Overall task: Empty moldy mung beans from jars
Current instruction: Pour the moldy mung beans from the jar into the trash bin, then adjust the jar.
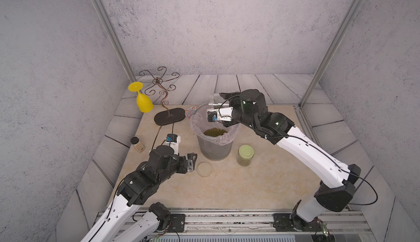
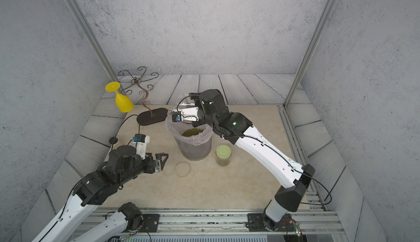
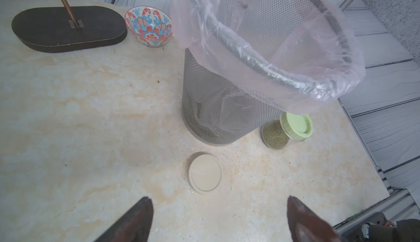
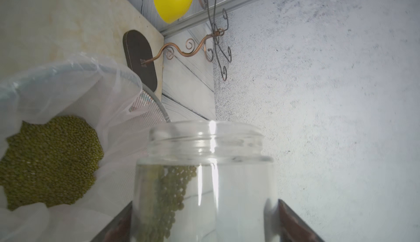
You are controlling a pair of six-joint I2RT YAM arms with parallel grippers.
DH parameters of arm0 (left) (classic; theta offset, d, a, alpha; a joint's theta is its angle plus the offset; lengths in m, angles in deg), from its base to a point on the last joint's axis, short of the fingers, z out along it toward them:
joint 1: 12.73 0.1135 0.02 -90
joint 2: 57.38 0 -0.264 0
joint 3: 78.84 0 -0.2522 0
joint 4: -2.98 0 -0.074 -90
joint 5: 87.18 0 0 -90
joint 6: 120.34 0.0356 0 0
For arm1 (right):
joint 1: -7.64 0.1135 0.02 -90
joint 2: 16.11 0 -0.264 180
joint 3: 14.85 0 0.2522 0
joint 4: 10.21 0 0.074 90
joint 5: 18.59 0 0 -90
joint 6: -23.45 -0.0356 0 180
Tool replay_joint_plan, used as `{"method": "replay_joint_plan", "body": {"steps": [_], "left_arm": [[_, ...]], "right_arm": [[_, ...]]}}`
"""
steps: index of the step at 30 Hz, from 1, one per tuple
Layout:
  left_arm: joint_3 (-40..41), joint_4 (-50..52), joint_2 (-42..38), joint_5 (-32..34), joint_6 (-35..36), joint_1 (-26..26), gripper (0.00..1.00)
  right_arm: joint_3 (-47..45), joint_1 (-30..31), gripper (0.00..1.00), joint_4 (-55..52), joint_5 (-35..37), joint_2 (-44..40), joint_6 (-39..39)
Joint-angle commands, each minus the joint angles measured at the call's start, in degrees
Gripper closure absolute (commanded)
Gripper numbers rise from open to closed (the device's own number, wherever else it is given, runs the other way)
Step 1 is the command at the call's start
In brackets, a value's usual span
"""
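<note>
We hold 1 jar (image 4: 204,172) over the bin (image 1: 214,148).
Our right jaws grip it, mung beans (image 1: 214,131) heaped below; left jaws gape empty beside the beige lid (image 1: 204,169); green-lidded jar (image 1: 245,155) stands on the counter (image 1: 261,184).

Open jar (image 4: 204,179): clear glossy glass, smooth, bright streaks on it; mung beans (image 4: 50,161) matt olive. Bin (image 3: 216,106): grey metal mesh, its liner (image 3: 195,24) thin crinkled see-through plastic film; at its six o'clock in a top view a beige lid (image 1: 204,169), matt plastic, at five o'clock a pale green lid (image 1: 246,151), same finish. Table (image 3: 68,115) smooth cream stone-look with faint sheen; bowl (image 3: 148,27) glazed, glossy; my left fingers (image 3: 134,220) dark, matt.
</note>
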Motion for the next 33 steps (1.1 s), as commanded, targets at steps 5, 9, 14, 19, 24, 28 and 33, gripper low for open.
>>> {"method": "replay_joint_plan", "body": {"steps": [5,9,14,19,24,28,33], "left_arm": [[-11.12,1.90,4.62,-3.72,7.82,0.63,0.09],[-13.39,-4.76,6.48,-9.12,13.15,1.21,0.11],[-12.85,-17.98,7.86,-25.02,14.47,2.28,0.12],[-12.69,-24.58,8.92,-32.33,15.47,2.89,0.13],[-13.21,-27.23,11.80,-34.54,14.50,4.00,0.14],[-13.32,-31.97,14.16,-39.09,11.76,5.83,0.15],[-15.79,-33.27,18.13,-44.65,10.39,6.10,0.23]], "right_arm": [[0.14,-0.15,0.44,-5.79,-3.39,-3.75,-9.79],[0.80,-0.19,0.44,-8.87,-4.89,-4.30,-10.16],[3.00,-0.22,0.44,-13.40,-8.45,-4.59,-12.57],[5.36,-0.29,0.44,-16.94,-12.39,-4.59,-15.05],[5.44,-0.80,0.44,-17.66,-16.50,-5.54,-17.35],[4.21,-0.89,0.44,-17.53,-18.82,-6.25,-18.75],[2.67,-0.89,0.44,-16.91,-19.88,-6.38,-19.11]]}}
